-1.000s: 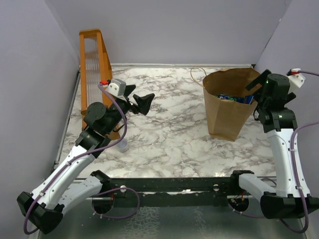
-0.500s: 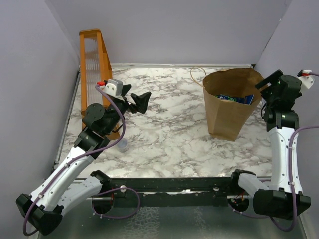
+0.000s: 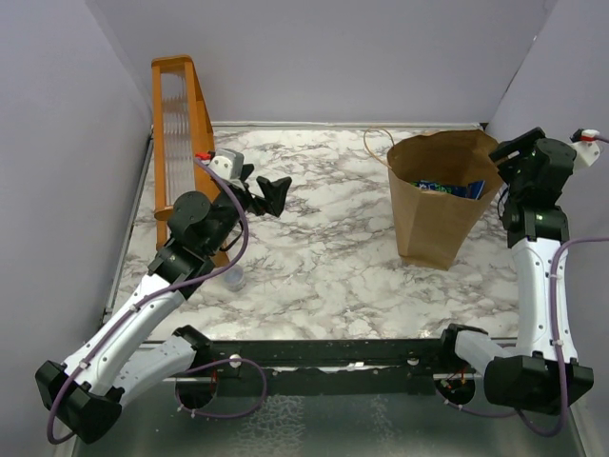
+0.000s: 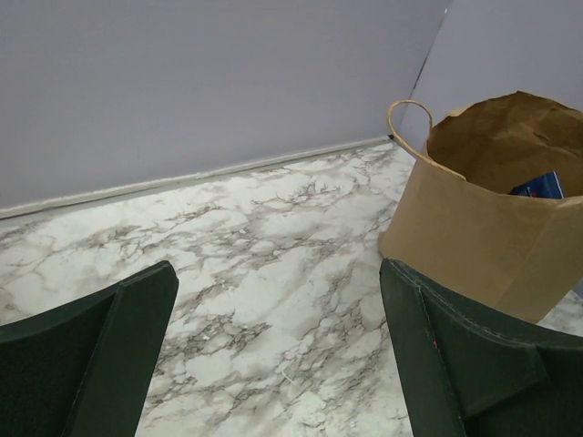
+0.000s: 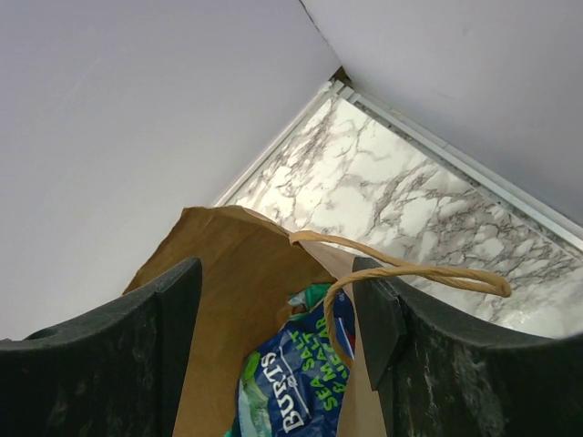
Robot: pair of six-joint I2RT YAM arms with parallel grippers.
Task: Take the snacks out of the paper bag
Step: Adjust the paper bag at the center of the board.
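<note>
Left gripper [image 4: 278,291] and right gripper [image 5: 273,278] gape empty; pinch the light, slippery Burts packet [image 5: 290,387], lower centre, by its edge.

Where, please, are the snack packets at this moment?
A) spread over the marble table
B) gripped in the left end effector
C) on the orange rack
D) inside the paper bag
D: the blue and green snack packets show through the open mouth of the upright paper bag.

The snacks [image 3: 449,188] lie in the paper bag [image 3: 436,228], standing on the table [image 3: 324,262] right of the rack [image 3: 181,133].
</note>
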